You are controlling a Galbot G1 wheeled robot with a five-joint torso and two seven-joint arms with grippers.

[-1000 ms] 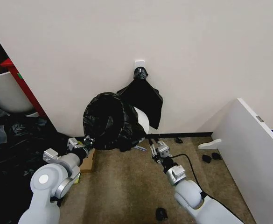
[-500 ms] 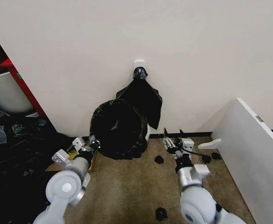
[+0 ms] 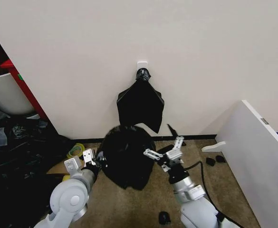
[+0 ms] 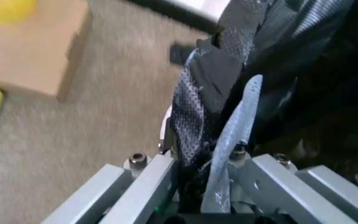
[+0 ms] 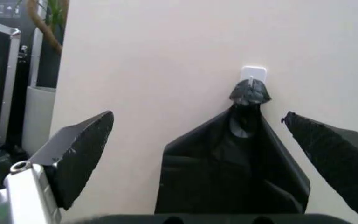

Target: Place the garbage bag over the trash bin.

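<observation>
Left gripper pinches my one bag, draped on the floor between both arms and probably hiding the bin. Left wrist: fingers clamp black film. Right wrist: my right gripper is spread empty, facing one hung bunch.

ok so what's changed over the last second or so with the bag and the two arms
The garbage bag now wraps the whole trash bin, whose white side showed a second ago, and the bundle sits nearer the robot. The left gripper stays shut on the bag. The right gripper has opened beside it. The hanging bunch of bags hasn't moved.
</observation>
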